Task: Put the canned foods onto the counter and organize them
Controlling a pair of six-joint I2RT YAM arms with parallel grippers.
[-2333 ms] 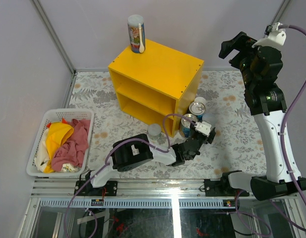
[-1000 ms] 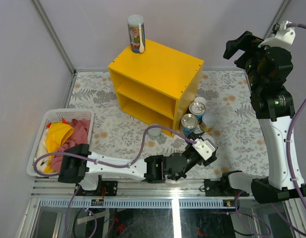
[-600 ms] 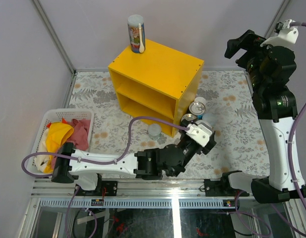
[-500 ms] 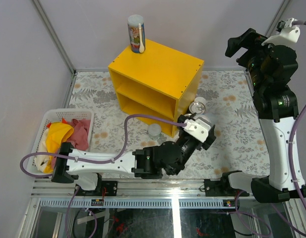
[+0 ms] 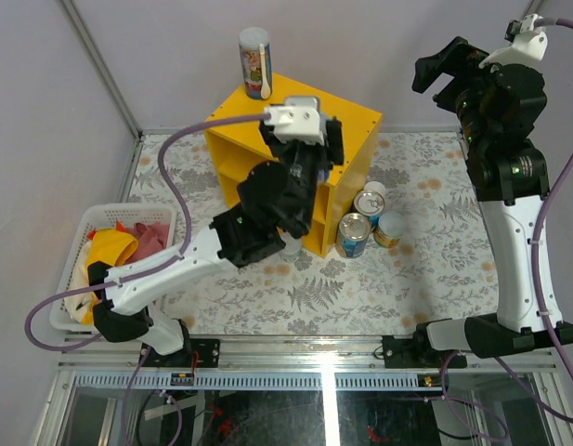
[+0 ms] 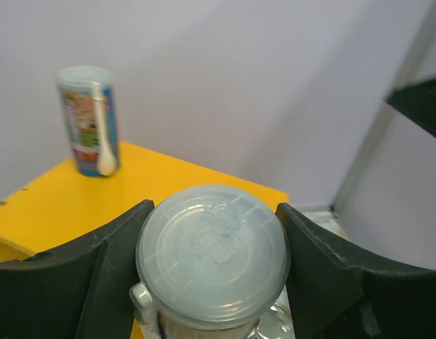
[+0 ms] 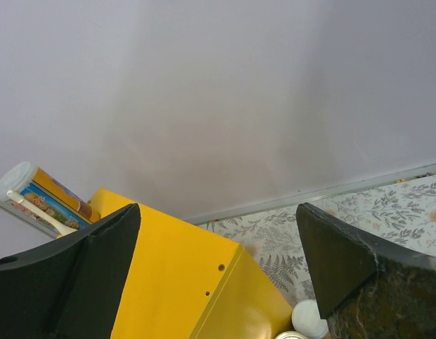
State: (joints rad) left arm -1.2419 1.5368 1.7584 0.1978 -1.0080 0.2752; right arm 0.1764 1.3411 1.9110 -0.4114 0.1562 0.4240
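My left gripper is shut on a can with a pale translucent lid; both fingers press its sides. In the top view this gripper hangs above the flat top of the yellow counter, and the held can is hidden beneath it. A tall can with a white spoon stands on the counter's back left corner. Four cans stand on the table by the counter's right side. My right gripper is raised high at the right, open and empty.
A white laundry basket with cloths sits at the table's left edge. The counter has two open compartments facing the front left. Grey walls close in the back and left. The floral table cover lies around the cans.
My left arm has risen from table level near the cans at the front right and swung up over the counter top, with the can in its grip. The right arm has barely shifted.
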